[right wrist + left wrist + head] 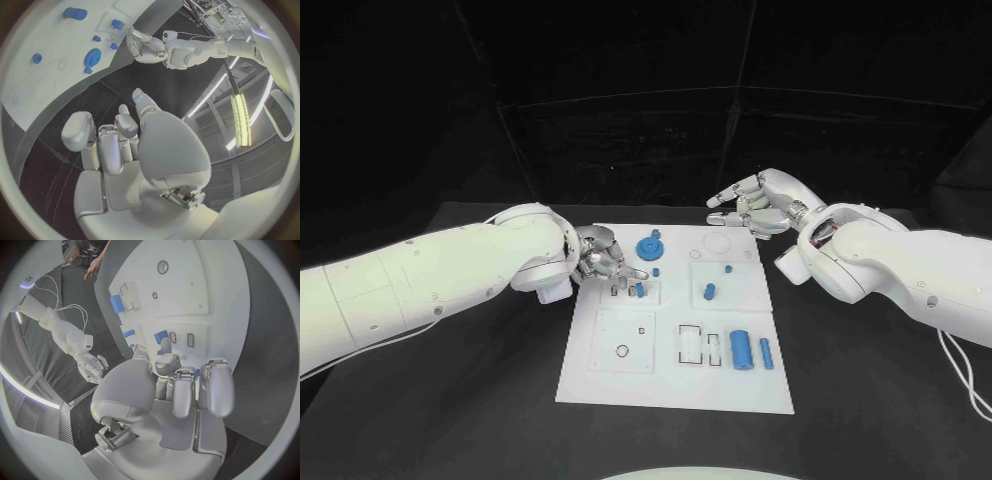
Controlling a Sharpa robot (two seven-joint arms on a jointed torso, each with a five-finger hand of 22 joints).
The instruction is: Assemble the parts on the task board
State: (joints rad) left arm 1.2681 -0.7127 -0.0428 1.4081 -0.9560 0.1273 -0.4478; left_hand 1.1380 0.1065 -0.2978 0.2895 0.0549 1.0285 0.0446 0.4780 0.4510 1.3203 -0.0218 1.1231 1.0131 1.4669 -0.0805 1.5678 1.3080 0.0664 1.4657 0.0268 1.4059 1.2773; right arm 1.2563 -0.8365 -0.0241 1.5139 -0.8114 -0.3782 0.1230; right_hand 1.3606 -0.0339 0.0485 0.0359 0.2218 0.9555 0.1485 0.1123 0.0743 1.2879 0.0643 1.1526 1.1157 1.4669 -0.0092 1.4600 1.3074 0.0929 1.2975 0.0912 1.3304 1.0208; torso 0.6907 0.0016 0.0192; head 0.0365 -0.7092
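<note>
The white board (678,330) lies in the middle of the black table (459,400), with blue parts scattered over it: a round blue wheel (649,246) at the far left, small blue pegs (636,290) just nearer than it, a short peg (710,292) near the centre, and a fat cylinder (740,348) beside a thinner one (766,351) toward the near right.

The left hand (600,256) sits over the board's far left part, fingers curled down close to the small pegs. Whether it already pinches one I cannot tell; the left wrist view shows its fingertips (164,346) right by a blue piece but hides the contact. The right hand (754,212) hovers past the far right corner of the board, fingers loosely spread and grasping nothing.

The step in hand looks like picking or seating a small peg at the far left. To do it well, the left hand should close on the peg from both sides, keep it upright, and line it up squarely over its hole before pressing, without knocking the wheel just beside it. The right hand is best kept well off the board, or used to steady the board's far edge if it slides.
</note>
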